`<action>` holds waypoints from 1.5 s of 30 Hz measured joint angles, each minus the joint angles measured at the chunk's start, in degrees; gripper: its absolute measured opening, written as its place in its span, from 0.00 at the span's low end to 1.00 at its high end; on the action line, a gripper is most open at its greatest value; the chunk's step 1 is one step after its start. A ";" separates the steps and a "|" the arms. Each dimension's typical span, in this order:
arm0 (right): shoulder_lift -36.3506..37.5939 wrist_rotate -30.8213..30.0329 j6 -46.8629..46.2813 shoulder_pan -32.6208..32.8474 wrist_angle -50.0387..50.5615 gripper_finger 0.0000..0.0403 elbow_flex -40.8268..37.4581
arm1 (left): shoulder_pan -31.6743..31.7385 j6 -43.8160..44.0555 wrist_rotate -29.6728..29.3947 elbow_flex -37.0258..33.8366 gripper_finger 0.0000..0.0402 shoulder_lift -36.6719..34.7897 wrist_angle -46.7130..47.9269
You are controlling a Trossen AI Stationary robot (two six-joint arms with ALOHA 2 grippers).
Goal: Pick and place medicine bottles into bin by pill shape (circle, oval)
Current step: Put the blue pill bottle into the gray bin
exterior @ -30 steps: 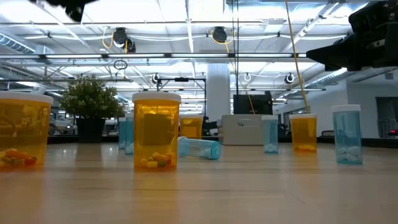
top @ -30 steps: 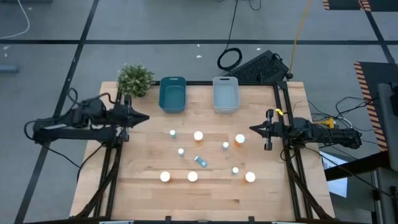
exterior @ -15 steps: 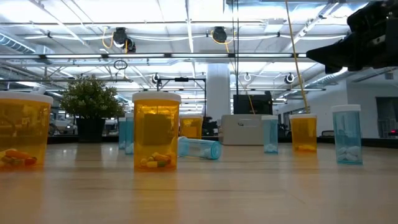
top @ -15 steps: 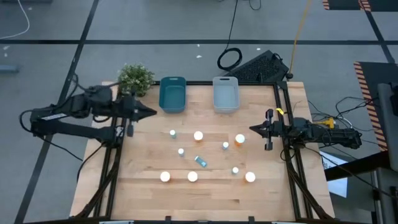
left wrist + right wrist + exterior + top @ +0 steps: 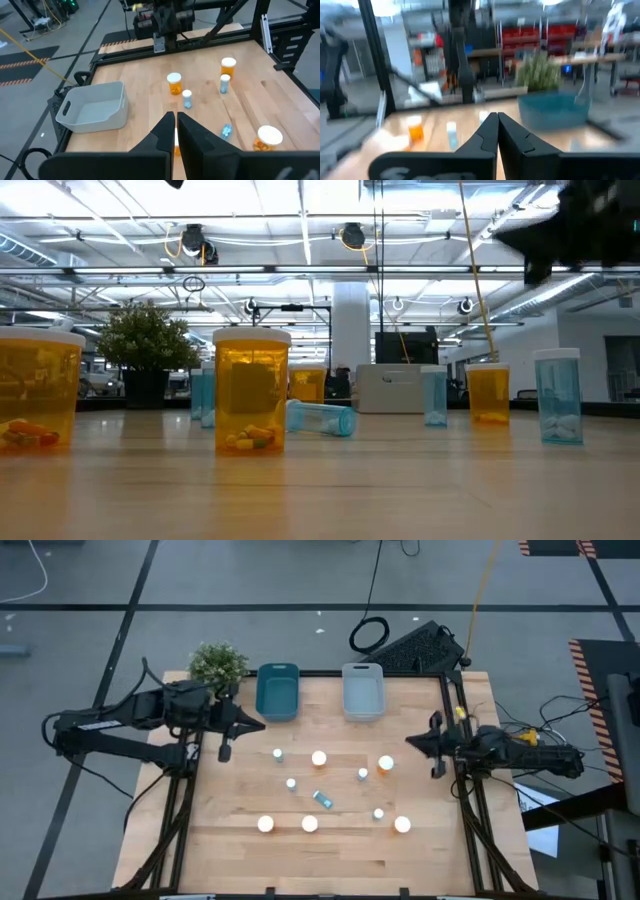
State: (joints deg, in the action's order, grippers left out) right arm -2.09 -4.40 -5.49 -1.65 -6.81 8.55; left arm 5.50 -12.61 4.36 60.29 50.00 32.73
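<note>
Several medicine bottles with white caps stand on their bases mid-table: amber ones [image 5: 319, 758] [image 5: 386, 764] [image 5: 265, 824] and small pale teal ones [image 5: 277, 754] [image 5: 362, 774]. One teal bottle [image 5: 322, 799] lies on its side. My left gripper [image 5: 262, 723] hovers shut near the blue bin [image 5: 277, 692], left of the bottles; its shut fingers [image 5: 175, 120] point across the table. My right gripper [image 5: 407, 743] hovers shut to the right of the amber bottle [image 5: 386, 764]. In the right wrist view its fingers [image 5: 497, 121] are closed.
A grey bin [image 5: 362, 692] stands beside the blue bin at the table's far edge. A potted plant [image 5: 217, 665] sits at the far left corner. Black frame rails [image 5: 455, 710] run along the table's sides. Bare wood lies near the front edge [image 5: 330, 870].
My left gripper has swung toward the table's right, coming in over the table beside the blue bin, fingers still shut. My right arm has risen a little in the low view. No bottle has moved.
</note>
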 joint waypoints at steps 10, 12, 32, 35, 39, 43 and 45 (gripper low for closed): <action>-17.20 -0.24 3.27 -0.04 6.10 0.00 21.87 | 0.00 0.23 0.07 0.00 0.06 -0.07 -0.35; -21.78 -0.26 3.28 -0.04 7.99 0.00 26.50 | 0.00 0.25 0.07 0.00 0.06 -0.07 -0.35; -51.73 -0.09 -3.04 0.96 22.79 0.00 46.54 | -0.38 3.73 0.08 -0.07 0.06 9.65 -0.03; -53.19 -0.25 -2.92 1.45 23.69 0.00 46.53 | -1.68 4.85 0.09 -0.07 0.06 12.25 0.73; -53.57 -0.24 -2.89 1.44 24.67 0.00 46.54 | -5.00 5.85 -0.94 -0.07 0.06 15.65 2.30; -53.62 -0.24 -2.87 1.40 27.67 0.00 46.54 | -9.13 7.15 -3.99 -1.35 0.08 18.44 2.65; -53.57 -0.26 -2.85 1.40 28.52 0.00 46.54 | -10.68 7.93 -5.88 -1.97 0.12 19.65 2.84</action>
State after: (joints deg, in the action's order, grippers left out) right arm -55.66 -4.66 -8.34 -0.25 21.71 55.09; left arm -5.19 -4.68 -1.52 58.32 69.65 35.57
